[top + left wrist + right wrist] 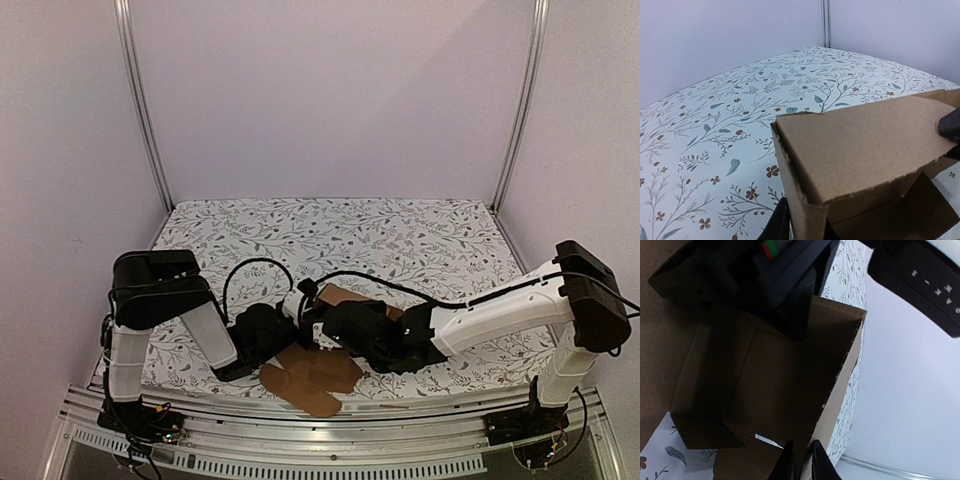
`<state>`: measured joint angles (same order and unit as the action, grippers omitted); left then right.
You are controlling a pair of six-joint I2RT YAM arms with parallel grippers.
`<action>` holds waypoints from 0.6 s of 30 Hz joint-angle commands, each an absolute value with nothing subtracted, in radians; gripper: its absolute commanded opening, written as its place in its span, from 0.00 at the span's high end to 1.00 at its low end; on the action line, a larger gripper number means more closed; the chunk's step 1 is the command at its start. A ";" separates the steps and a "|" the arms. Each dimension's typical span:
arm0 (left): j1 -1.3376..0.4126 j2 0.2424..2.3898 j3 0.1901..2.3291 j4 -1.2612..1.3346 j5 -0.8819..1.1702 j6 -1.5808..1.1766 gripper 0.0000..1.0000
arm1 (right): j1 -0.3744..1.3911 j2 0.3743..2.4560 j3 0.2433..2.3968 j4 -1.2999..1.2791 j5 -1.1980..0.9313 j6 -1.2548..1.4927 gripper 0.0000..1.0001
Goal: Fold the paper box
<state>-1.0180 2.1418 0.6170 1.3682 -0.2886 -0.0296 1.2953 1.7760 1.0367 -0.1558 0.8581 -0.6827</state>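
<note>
The left hand is nearly closed, pinching a wall of the one box. The right hand is just as narrow, nipping a wall edge. The box stands part-formed and open on the bench, near its front edge, between the two hands.

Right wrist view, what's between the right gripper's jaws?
A wall of the paper box: its thin edge sits pinched between the jaws of the right gripper, shown in the right wrist view.
</note>
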 commanded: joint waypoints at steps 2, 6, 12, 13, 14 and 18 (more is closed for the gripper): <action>-1.013 2.174 0.585 1.524 -0.273 -0.021 0.88 | 1.301 1.707 1.119 -0.508 0.643 -0.632 0.77; -1.013 2.194 0.595 1.525 -0.252 -0.029 0.88 | 1.271 1.639 1.185 -0.668 0.531 -0.626 0.52; -1.014 2.196 0.601 1.526 -0.234 -0.031 0.88 | 1.120 1.567 1.324 -0.885 0.180 -0.566 0.42; -1.013 2.194 0.600 1.525 -0.226 -0.029 0.88 | 1.086 1.560 1.343 -0.907 0.111 -0.546 0.42; -1.013 2.195 0.602 1.525 -0.219 -0.026 0.88 | 1.049 1.552 1.361 -0.922 0.034 -0.531 0.42; -1.014 2.194 0.602 1.525 -0.195 -0.023 0.88 | 0.885 1.595 1.448 -0.921 -0.204 -0.405 0.42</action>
